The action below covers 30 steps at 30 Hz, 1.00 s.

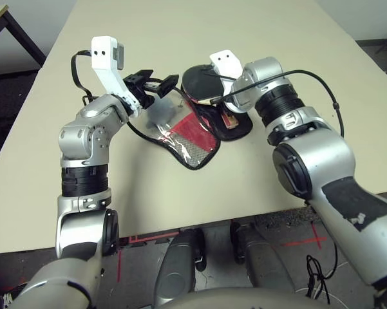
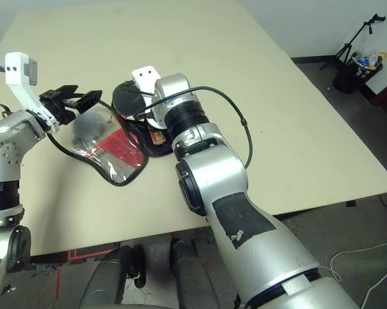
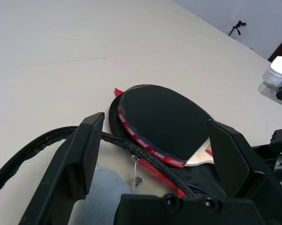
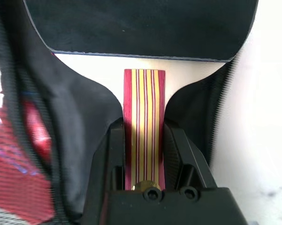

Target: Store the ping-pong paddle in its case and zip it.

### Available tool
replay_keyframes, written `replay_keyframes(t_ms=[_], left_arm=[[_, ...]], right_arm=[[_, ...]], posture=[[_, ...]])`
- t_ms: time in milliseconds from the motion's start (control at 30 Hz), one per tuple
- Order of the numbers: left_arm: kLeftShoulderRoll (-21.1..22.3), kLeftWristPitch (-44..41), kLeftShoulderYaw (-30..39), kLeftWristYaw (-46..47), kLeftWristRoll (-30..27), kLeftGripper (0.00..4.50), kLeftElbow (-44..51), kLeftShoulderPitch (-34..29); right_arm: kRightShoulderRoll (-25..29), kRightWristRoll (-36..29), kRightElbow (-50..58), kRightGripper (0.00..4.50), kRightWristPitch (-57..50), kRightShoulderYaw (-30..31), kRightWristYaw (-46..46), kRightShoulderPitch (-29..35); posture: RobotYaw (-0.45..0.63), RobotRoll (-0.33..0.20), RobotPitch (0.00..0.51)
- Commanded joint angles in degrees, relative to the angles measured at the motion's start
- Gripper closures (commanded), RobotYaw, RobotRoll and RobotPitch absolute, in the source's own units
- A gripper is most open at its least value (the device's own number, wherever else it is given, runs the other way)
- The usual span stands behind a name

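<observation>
Gripping one paddle [image 4: 141, 28], one end effector [image 4: 143, 154]

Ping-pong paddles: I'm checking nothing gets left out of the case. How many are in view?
1. The paddle lies on the opened case, its handle between the right gripper's fingers. Another could be hidden behind the robot's forearms.

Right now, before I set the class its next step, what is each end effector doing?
Left end effector: open, fingers wide apart, gripping nothing.
Right end effector: closed on the striped handle of the ping-pong paddle.
</observation>
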State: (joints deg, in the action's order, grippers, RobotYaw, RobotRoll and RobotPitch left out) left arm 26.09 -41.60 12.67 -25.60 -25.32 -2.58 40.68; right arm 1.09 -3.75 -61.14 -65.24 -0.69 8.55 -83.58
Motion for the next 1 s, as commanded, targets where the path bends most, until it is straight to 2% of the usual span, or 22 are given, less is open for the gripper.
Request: replay_keyframes(t_ms=[33,1000], left_arm=[[0.18,0.04,-0.2,-0.06,0.06,0.0,-1.14,0.57],[-0.66,0.6,0.17,1.02,-0.09,0.0,-1.01,-0.93]], right_arm=[[0.17,0.61,0.98,3.37,-0.22,0.73,0.52,1.17],[-3.59,0.78,6.84,3.37,-3.63,3.37,1.94,4.7]], posture=[[-0.04,0.0,0.187],[-0.02,0.0,0.19]])
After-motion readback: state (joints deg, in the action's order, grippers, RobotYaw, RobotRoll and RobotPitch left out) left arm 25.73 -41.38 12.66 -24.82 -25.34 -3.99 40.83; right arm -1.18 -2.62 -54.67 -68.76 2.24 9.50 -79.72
